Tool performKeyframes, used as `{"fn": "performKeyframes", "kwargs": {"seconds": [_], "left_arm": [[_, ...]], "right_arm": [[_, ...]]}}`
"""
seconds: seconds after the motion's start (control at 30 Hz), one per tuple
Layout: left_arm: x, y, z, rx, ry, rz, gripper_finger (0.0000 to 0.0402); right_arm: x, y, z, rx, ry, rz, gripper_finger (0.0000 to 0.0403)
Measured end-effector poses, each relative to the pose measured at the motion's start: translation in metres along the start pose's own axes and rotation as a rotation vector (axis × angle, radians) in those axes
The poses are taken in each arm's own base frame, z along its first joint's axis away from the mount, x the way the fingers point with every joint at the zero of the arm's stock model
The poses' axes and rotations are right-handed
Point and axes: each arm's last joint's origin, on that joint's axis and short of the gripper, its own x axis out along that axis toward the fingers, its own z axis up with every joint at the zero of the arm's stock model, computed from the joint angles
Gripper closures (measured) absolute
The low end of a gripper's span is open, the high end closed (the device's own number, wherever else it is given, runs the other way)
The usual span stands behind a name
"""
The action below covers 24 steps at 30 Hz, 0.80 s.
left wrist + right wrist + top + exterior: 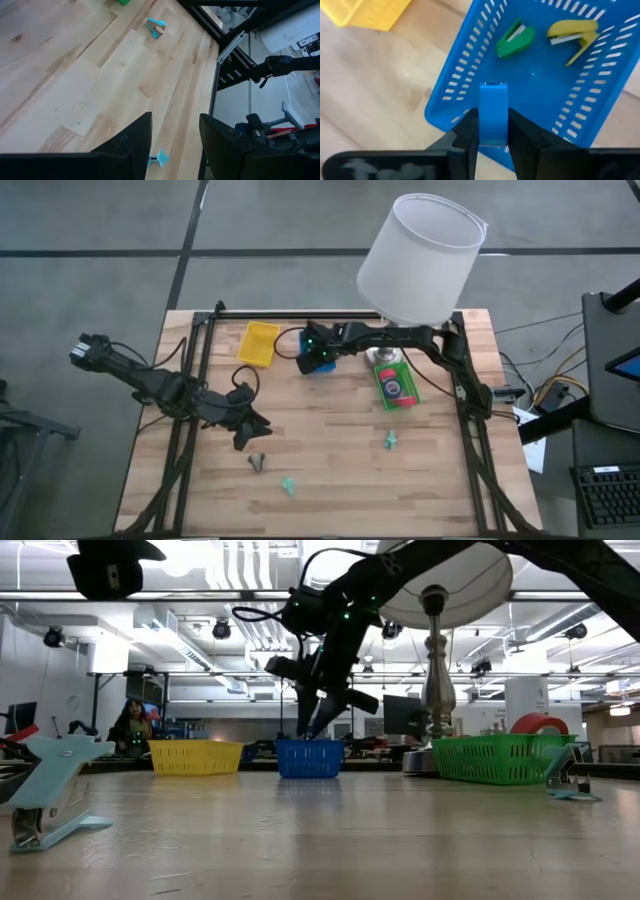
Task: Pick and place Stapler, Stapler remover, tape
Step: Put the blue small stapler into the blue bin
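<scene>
From above, my right gripper [318,360] hung over the blue basket [308,366], which sat between the yellow basket [258,343] and the green basket [396,383]. My left gripper [247,438] waited well away from the blue basket, near a small stapler remover [258,462].

At table height, my right gripper [312,726] pointed down just above the blue basket [309,758]. Red tape [538,724] showed in the green basket [497,758].

My left wrist showed my fingers [134,145] apart with nothing between them, over bare table [75,85].

My right wrist showed my fingers [467,132] clamped on a blue stapler [493,114] above the blue basket's [465,65] edge; a green stapler [515,38] and a yellow stapler [572,31] lay inside it.
</scene>
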Motion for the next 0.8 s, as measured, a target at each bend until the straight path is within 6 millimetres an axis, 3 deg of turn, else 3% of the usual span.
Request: {"fn": "performKeyframes", "kwargs": {"seconds": [0.23,0.8], "left_arm": [[0.0000,0.0000,0.0000,-0.001,0.000,0.000,0.0234],[0.0000,0.0000,0.0000,-0.003,0.000,0.001,0.0234]], "right_arm": [[0.0012,-0.0024,0.0024,0.001,-0.010,-0.011,0.0311],[0.0040,-0.0037,-0.0004,0.052,0.002,-0.013,0.0203]]}}
